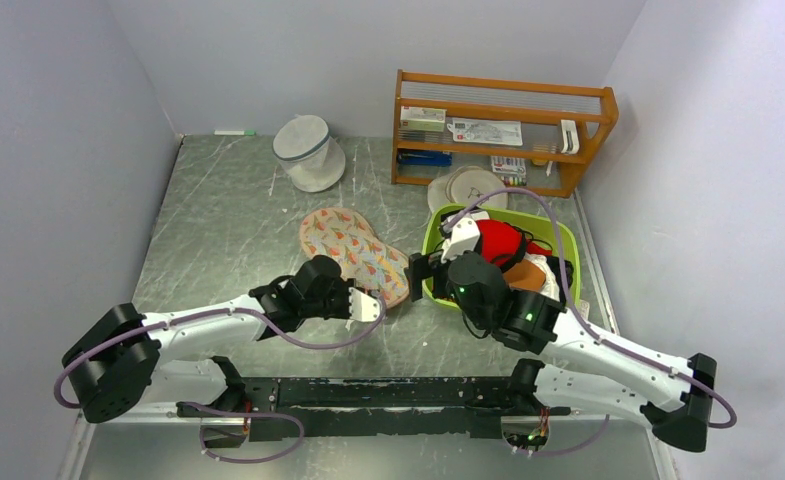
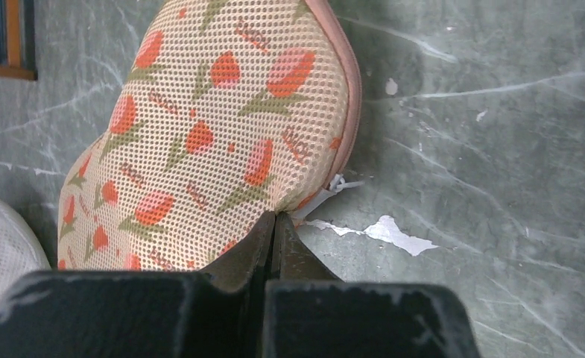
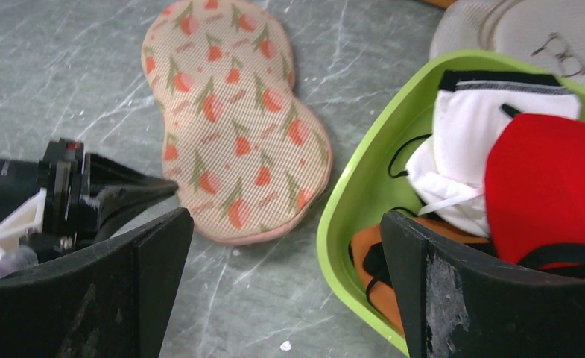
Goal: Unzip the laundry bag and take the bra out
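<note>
L fingers (image 2: 274, 227) pressed together at laundry bag (image 2: 214, 127) rim, R fingers (image 1: 418, 272) spread alongside; bag looks zipped, bra unseen.

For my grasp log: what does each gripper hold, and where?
Left gripper pinches the laundry bag at its near edge; right gripper is open, empty.

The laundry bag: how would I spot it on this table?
On the grey marbled table, look just left of the lime-green bin. The laundry bag lies flat there: a peanut-shaped peach pouch printed with red flowers, unlike the plain white round mesh bag farther back.
</note>
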Controlling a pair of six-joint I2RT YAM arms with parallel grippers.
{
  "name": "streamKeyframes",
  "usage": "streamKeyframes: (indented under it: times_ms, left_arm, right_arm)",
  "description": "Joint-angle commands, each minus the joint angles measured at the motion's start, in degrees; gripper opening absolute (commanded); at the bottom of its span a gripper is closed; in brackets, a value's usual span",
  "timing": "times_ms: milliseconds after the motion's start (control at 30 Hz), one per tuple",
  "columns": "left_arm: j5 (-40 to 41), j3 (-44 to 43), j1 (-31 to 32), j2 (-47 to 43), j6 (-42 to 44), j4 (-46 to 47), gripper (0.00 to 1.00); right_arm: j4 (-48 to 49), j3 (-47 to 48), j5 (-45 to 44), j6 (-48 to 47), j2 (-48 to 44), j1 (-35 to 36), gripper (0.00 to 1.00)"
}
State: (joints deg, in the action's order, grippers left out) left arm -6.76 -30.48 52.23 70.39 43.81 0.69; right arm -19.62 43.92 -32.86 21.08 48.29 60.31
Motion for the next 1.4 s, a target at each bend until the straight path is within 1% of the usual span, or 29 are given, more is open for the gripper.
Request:
streamKeyframes:
  times_ms: [0, 67, 167, 233, 300, 400, 500, 567, 633, 667, 767, 1000, 1100, 1133, 1233, 1367]
  left_arm:
    - [5.05, -2.39, -0.32, -1.54, -6.76, 4.14, 0.07]
    - [8.63, -2.38, -0.54, -1.98, -8.42, 5.57, 0.07]
    - [11.8, -3.57, -0.89, -2.5, -11.22, 6.21, 0.07]
    - [12.23, -4.69, -1.72, -2.89, -13.87, 5.78, 0.07]
    - [12.36, -5.58, -2.45, -3.25, -15.4, 5.53, 0.07]
    - [12.53, -6.86, -2.99, -3.84, -17.63, 4.99, 0.07]
    - [11.31, -6.96, -3.21, -4.76, -18.98, 5.4, 0.07]
    - [10.48, -7.11, -3.25, -5.08, -19.19, 5.23, 0.07]
    - [10.03, -7.3, -3.3, -5.35, -19.58, 4.87, 0.07]
    - [9.69, -7.2, -3.38, -5.6, -19.65, 4.99, 0.07]
    - [8.48, -6.96, -3.49, -6.13, -19.89, 5.53, 0.07]
    - [4.18, -8.35, -3.47, -3.84, -21.45, 5.04, 0.07]
    - [3.37, -8.65, -3.5, -3.25, -22.13, 5.06, 0.07]
    - [3.49, -8.51, -3.49, -3.44, -22.41, 5.48, 0.07]
    - [2.55, -8.49, -3.68, -3.56, -23.8, 6.39, 0.07]
    - [1.86, -10.25, -4.16, -2.11, -25.26, 5.06, 0.07]
  right_arm:
    - [1.54, -2.21, 5.41, 4.38, 1.34, -0.25, 0.99]
    - [3.59, -3.4, 9.28, 5.66, 2.47, -0.28, 0.94]
    - [7.35, -5.04, 13.69, 8.08, 5.22, -0.24, 0.89]
    - [10.62, -6.15, 16.42, 9.61, 7.62, -0.24, 0.85]
    - [13.34, -6.78, 18.71, 11.12, 10.99, -0.35, 0.83]
    - [16.49, -7.27, 20.55, 12.89, 15.04, -0.72, 0.79]
    - [19.66, -8.01, 21.8, 14.57, 17.79, -1.85, 0.7]
    - [22.92, -9.57, 23.48, 16.3, 18.6, -3.73, 0.61]
    - [27.3, -11.95, 27.32, 18.45, 19.34, -8.05, 0.53]
    - [30.72, -12.81, 29.8, 19.37, 19.87, -10.02, 0.51]
    - [34.96, -12.53, 33.61, 19.27, 23.08, -14.16, 0.49]
    - [32.01, -2.39, 32.17, 12.19, 33.34, -17.18, 0.49]
    - [30.29, 0.37, 33.12, 9.83, 35.6, -19.15, 0.49]
    - [29.12, 1.06, 33.32, 9.04, 35.79, -19.64, 0.49]
    - [26.74, 1.13, 34.27, 6.78, 33.99, -19.84, 0.56]
    - [25.96, -2.97, 36.25, 5.75, 28.47, -19.9, 0.65]
